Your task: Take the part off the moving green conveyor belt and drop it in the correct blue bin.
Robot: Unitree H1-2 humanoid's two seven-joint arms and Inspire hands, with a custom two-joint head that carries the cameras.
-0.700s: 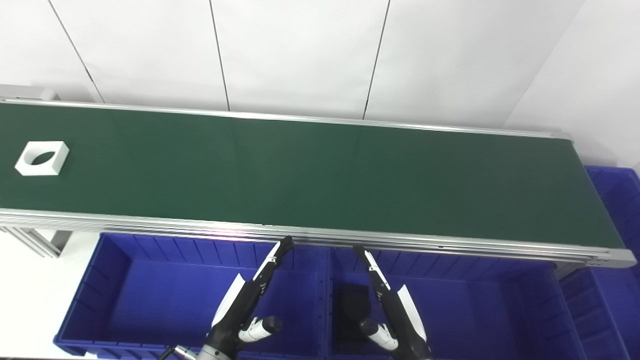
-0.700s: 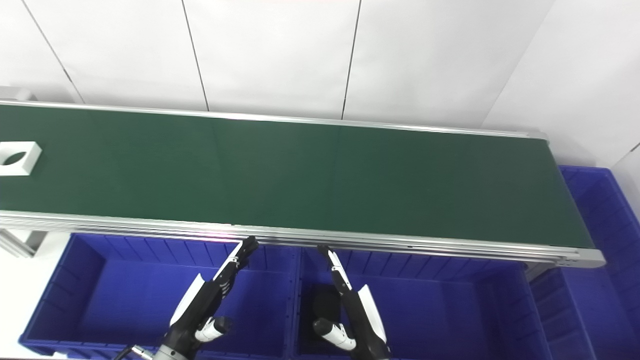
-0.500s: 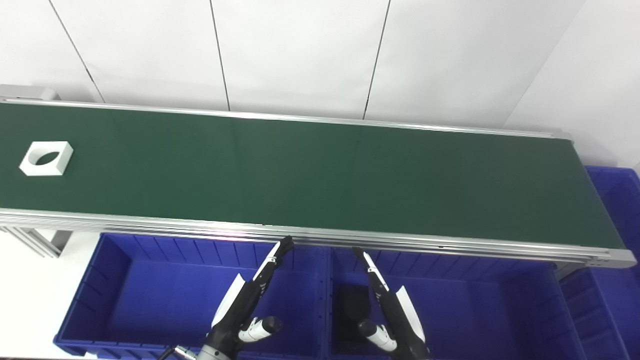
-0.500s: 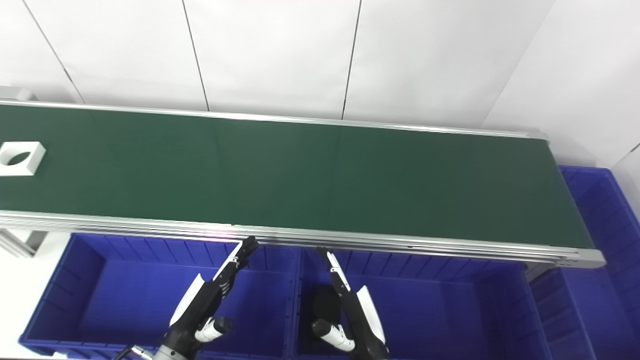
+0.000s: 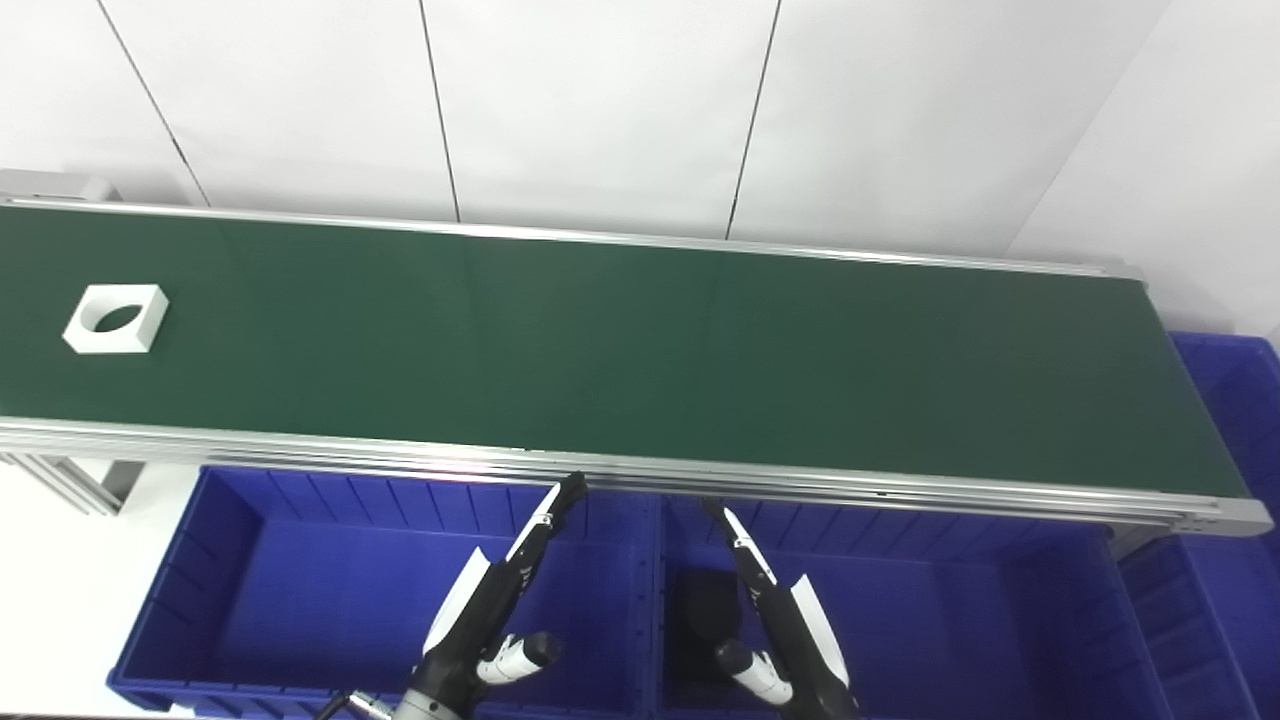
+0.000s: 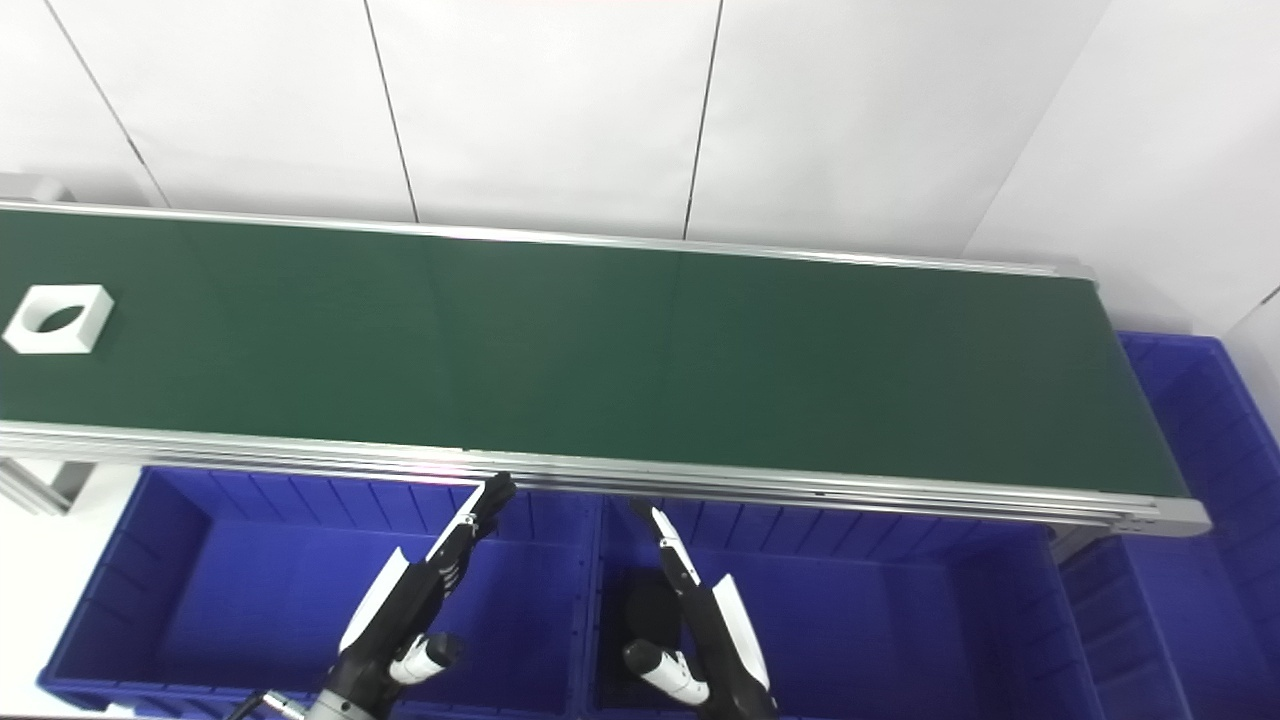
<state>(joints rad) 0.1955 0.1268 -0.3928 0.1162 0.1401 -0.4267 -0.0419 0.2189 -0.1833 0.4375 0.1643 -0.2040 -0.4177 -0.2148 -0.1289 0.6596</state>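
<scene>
White square part with a round hole through it, lying flat on the green conveyor belt, far off to the left of both sets of fingers and well beyond them. Nothing else riding on the belt between part and fingers.

Left hand hovering over the left blue bin, fingers stretched out straight and spread from the thumb, gripping nothing, tips just short of the belt's silver near rail. Right hand over the middle blue bin, fingers likewise extended and empty, tips also just short of the rail. Hands near each other, apart, either side of the wall between the two bins.

Dark patch on the middle bin's floor just left of the right fingers, too dim to tell shadow from object. Third blue bin past the belt's end, far right of the fingers. White panelled wall behind.
</scene>
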